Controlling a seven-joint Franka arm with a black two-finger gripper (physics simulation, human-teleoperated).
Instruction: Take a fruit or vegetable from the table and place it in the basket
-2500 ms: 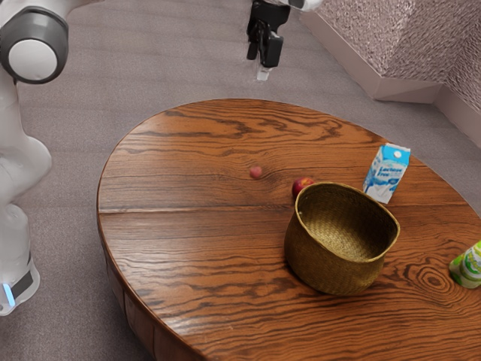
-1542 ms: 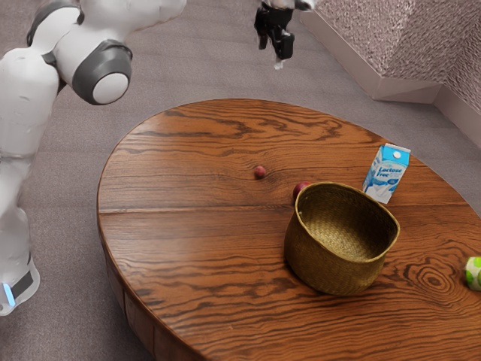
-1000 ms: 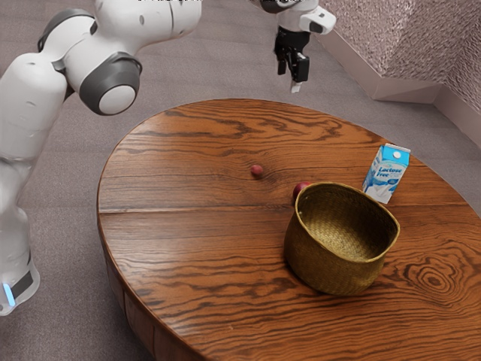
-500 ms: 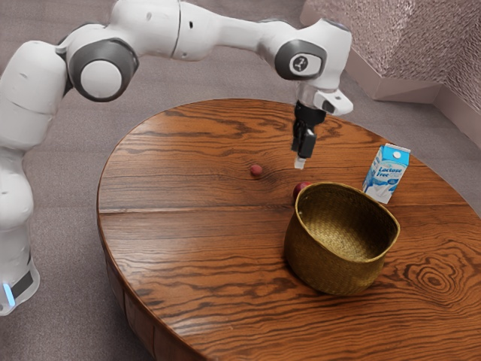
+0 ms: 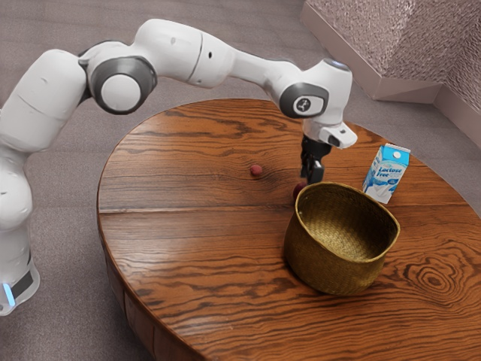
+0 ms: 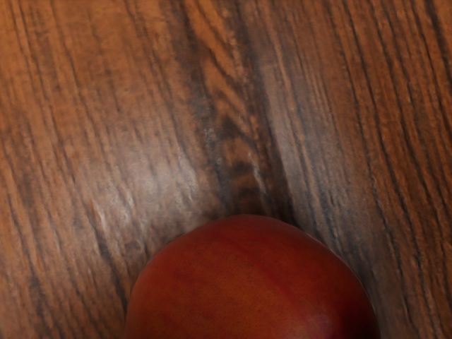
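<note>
Reaching low: black gripper (image 5: 311, 177), open or clamped, cannot tell | smooth, round red fruit (image 6: 251, 282) on wooden table (image 5: 188, 226), beside olive woven basket (image 5: 327, 274) | likely firm, slippery, bruisable; grasp gently across widest girth

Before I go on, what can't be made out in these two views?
Exterior view: part of the red fruit, hidden behind the basket.
Exterior view: whether the tool grips that fruit; its end is small, dark and close to the basket's rim.
Exterior view: what kind of thing the small reddish ball is; too small.
Wrist view: the rest of the red fruit, cut off by the lower edge.
</note>
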